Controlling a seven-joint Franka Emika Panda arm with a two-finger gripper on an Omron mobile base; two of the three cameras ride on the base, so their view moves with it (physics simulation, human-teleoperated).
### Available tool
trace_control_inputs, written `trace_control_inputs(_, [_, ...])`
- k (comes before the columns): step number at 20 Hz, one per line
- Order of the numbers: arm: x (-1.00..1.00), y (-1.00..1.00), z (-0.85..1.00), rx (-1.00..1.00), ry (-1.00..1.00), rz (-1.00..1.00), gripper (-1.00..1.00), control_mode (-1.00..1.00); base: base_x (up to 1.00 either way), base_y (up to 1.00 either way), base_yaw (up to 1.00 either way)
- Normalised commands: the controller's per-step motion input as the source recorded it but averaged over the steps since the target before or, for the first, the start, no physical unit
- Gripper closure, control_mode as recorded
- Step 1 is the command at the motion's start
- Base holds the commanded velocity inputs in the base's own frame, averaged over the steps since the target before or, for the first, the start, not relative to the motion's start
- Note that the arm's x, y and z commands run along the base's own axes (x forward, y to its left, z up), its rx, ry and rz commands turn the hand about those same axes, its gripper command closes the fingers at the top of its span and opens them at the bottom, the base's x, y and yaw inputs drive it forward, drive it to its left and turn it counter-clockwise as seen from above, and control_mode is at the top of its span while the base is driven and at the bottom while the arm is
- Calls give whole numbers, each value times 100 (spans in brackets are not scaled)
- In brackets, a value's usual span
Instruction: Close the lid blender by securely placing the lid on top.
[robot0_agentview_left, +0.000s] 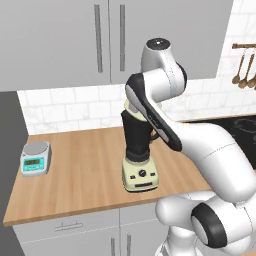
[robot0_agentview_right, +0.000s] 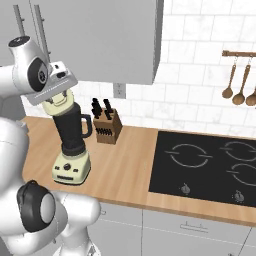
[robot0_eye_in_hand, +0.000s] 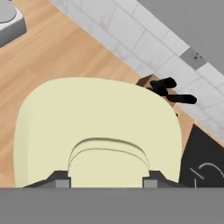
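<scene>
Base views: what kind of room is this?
A rendered kitchen, most likely: a black cooktop set into a wooden counter, a knife block by the tiled wall, and a blender the gripper is working over.

Arm (robot0_agentview_left: 210, 150): glossy white rounded shells, dark joint bands, black round end caps, grey-white boxy hand (robot0_agentview_right: 55, 80).

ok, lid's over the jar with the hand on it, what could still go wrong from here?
1. The lid looks tilted on the blender, so it may not be seated; letting go now could leave it crooked or let it slide off.
2. The blender is tall on a small base; a sideways push from the arm could tip it.
3. The gripper fingers flank the lid's knob; lifting away before opening could drag the lid back off.
</scene>
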Motion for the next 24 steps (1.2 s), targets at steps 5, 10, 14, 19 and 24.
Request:
trace_control_inputs(5, [0, 0, -4, 0, 5, 0, 100, -100, 0, 0, 0])
trace_control_inputs(10, [0, 0, -4, 0, 0, 0, 100, -100, 0, 0, 0])
trace_control_inputs(14, [0, 0, -3, 0, 0, 1, 100, -100, 0, 0, 0])
trace_control_inputs(19, [6, 0, 0, 0, 1, 2, 100, -100, 0, 0, 0])
trace_control_inputs(24, [3, 0, 0, 0, 2, 1, 100, -100, 0, 0, 0])
